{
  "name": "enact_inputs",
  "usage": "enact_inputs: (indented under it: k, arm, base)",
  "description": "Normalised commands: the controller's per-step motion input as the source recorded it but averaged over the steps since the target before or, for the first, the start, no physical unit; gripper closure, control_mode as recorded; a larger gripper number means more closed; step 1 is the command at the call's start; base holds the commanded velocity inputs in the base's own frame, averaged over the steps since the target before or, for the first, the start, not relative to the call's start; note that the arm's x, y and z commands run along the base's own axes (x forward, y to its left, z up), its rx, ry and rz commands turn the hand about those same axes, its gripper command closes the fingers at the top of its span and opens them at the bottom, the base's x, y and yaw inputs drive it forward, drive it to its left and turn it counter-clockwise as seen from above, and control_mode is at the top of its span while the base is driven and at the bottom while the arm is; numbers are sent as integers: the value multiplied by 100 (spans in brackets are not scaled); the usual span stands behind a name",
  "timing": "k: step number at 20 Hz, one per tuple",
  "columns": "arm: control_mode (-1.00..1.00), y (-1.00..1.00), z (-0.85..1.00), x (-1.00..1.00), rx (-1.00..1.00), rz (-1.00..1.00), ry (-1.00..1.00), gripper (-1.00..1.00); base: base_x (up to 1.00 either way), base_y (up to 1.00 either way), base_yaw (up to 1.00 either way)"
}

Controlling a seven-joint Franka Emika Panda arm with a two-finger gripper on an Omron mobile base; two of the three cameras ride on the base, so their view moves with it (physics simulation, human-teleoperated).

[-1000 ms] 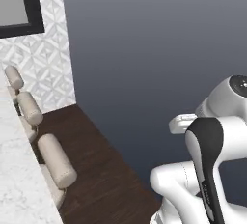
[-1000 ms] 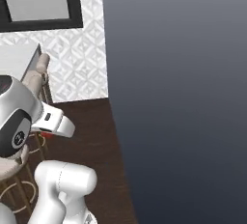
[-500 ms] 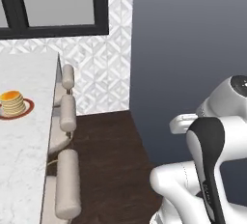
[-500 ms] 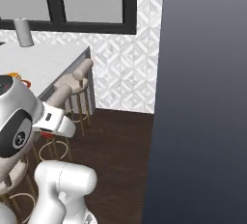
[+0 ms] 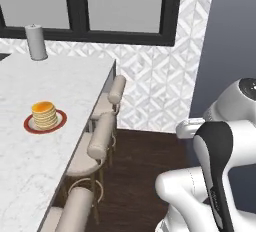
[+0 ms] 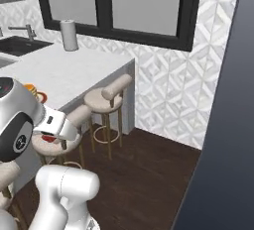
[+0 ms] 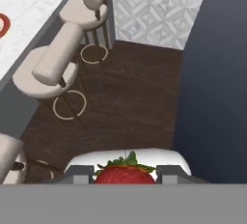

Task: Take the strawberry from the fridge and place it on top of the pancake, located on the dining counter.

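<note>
My base has swung round: the pancake (image 5: 43, 114) on the counter (image 5: 30, 166) now sits at centre left of the left base view. The jaws stay clamped on the strawberry (image 7: 125, 172), bottom centre in hand view; delivery is near.

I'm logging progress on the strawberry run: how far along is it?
Done: the strawberry is out of the fridge, clamped between the fingers. In hand: it is being carried beside the dining counter, above the dark floor near the stools. Left: reach over the counter and set it on the pancake, whose top is bare on its red plate.
</note>
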Motion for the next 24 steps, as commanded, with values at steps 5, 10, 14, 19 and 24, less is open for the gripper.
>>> enact_inputs:
  k: [5,10,14,19,24]
  arm:
    - [100,0,0,0,0,0,0,100]
    - [100,0,0,0,0,0,0,100]
    - [100,0,0,0,0,0,0,100]
    - [100,0,0,0,0,0,0,100]
    - [100,0,0,0,0,0,0,100]
  base:
    - [97,-55,59]
    - [55,-74,67]
    - [25,-59,77]
    - [0,-41,87]
    - [26,-81,66]
